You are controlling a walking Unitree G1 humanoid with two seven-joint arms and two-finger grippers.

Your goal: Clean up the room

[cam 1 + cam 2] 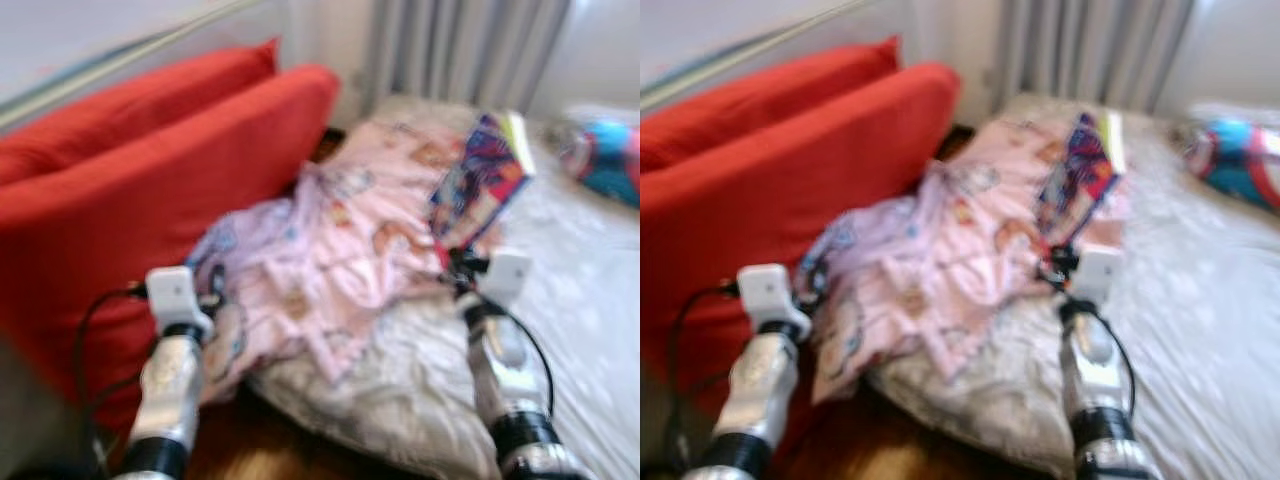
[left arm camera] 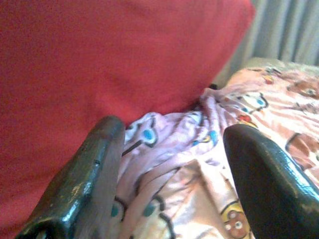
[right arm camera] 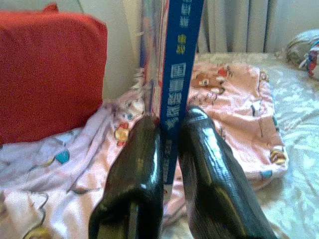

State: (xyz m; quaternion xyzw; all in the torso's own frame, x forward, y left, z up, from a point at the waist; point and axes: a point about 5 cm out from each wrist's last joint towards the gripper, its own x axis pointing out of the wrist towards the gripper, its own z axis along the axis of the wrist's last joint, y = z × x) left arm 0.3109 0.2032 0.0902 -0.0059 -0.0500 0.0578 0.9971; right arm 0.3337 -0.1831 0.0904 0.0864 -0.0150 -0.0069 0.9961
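Right gripper (image 3: pixel 167 149) pinches a book (image 1: pixel 480 185) by its lower edge, lifted above the pink blanket (image 1: pixel 340 250) on the bed (image 1: pixel 590 300). Left gripper (image 2: pixel 174 169) spread over the blanket beside the red sofa (image 1: pixel 150 180). Head views blurred; likely mid-carry. Next: find somewhere to set it down.

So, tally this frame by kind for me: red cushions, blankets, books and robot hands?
Red cushions: 2, the front one and the back one
Pink patterned blanket: 1
Book, held upright in the right hand: 1
Robot hands: 2, the left hand open over the blanket
Total: 6
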